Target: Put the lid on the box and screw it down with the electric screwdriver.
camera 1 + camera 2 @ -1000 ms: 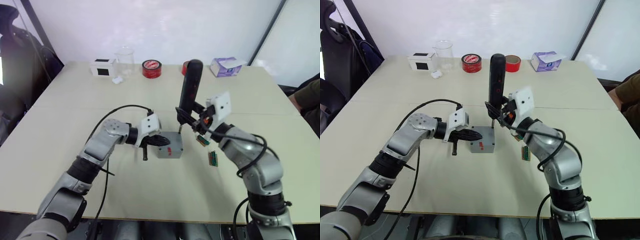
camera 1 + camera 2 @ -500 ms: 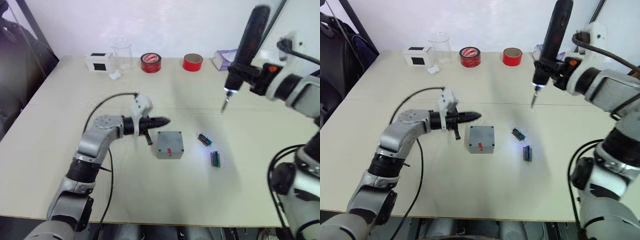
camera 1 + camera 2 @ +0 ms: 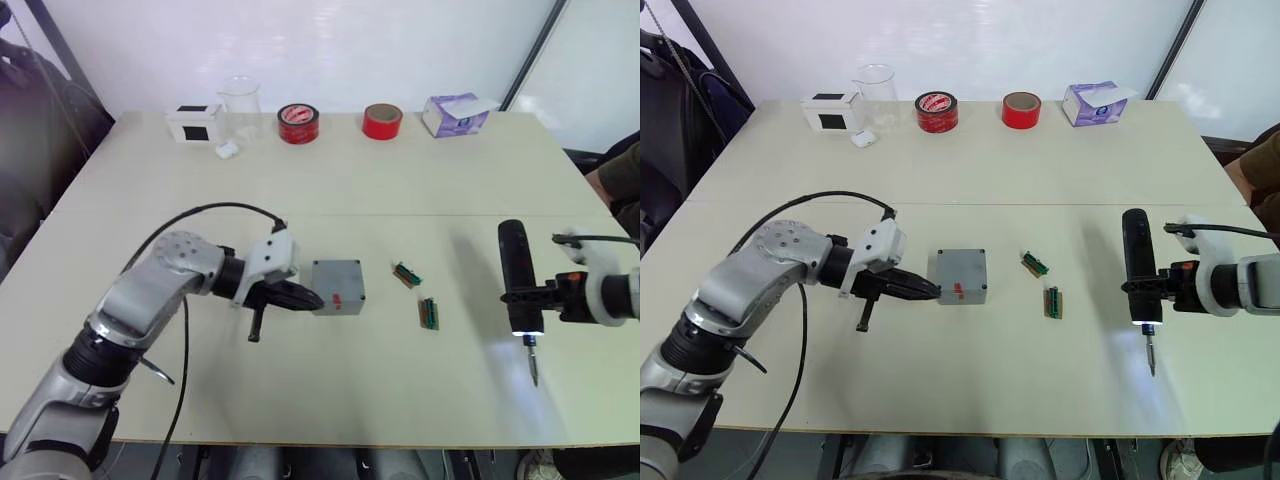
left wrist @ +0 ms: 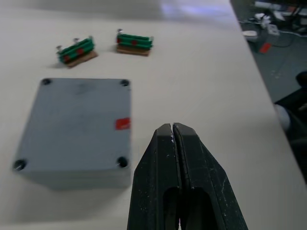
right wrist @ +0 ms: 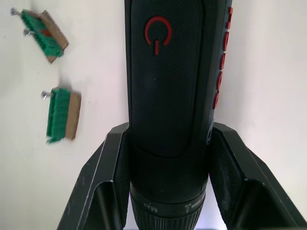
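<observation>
Head views: the box (image 3: pixel 962 276) sits mid-table with the lid (image 3: pixel 337 275) closed on top, screw holes at the corners, small red mark on its near side. Left gripper (image 3: pixel 930 291) is held above the table (image 3: pixel 940 170), fingers pressed together, tips touching or just short of the box's near-left edge; cannot tell which. Right gripper (image 3: pixel 540 296) is well off to the right, fingers pinching the electric screwdriver (image 3: pixel 516 276) around its lower body. Tool lies roughly level above the table, metal bit toward the robot, white tip light on. Two small green pieces (image 3: pixel 1042 282) lie between box and screwdriver.

Left wrist view: fingers (image 4: pixel 163 172) shut, nothing between them. Fingertips are beside the box's (image 4: pixel 76 127) red-marked side, near one corner screw hole. Green pieces (image 4: pixel 76 50) lie beyond the box.

Right wrist view: both fingers (image 5: pixel 108 182) clamp the screwdriver's (image 5: pixel 172 91) black barrel; red power symbol faces the camera. Green pieces (image 5: pixel 60 115) lie off to one side of the fingers.
</observation>
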